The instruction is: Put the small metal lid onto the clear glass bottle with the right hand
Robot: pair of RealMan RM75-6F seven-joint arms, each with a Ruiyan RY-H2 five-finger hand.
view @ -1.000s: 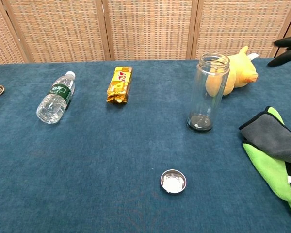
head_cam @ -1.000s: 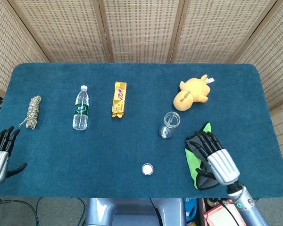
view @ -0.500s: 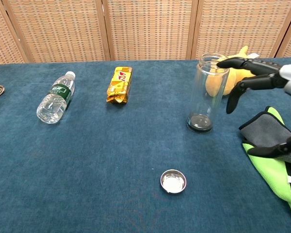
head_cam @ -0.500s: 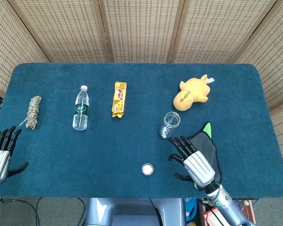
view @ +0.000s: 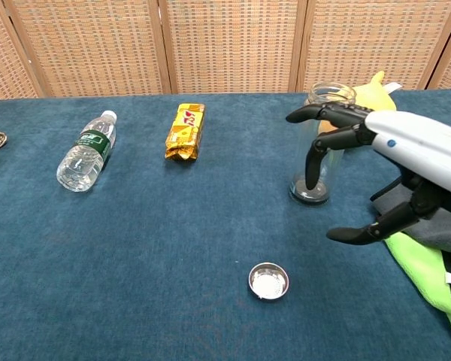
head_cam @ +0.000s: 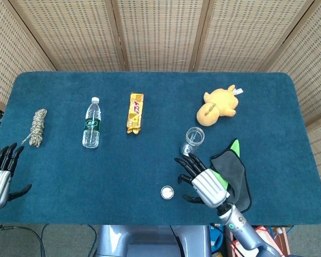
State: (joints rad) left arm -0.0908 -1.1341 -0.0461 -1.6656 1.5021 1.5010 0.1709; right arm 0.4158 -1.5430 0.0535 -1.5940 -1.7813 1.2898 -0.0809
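Head view: right hand (head_cam: 203,181) closing in on the small metal lid (head_cam: 167,191).

Over the last second the right hand has swung leftward off the green-and-grey cloth (head_cam: 234,172) and now hovers just right of the lid, fingers spread and holding nothing. The lid lies untouched, open side up, on the blue table (head_cam: 69,160), near the front edge. The clear glass bottle (head_cam: 193,140) stands upright and uncapped just behind the hand. The left hand (head_cam: 0,174) hovers at the table's left edge, fingers apart and empty. The reach looks nearly complete; the grasp is not yet made, and the thin lid lying flat may prove awkward to pinch.
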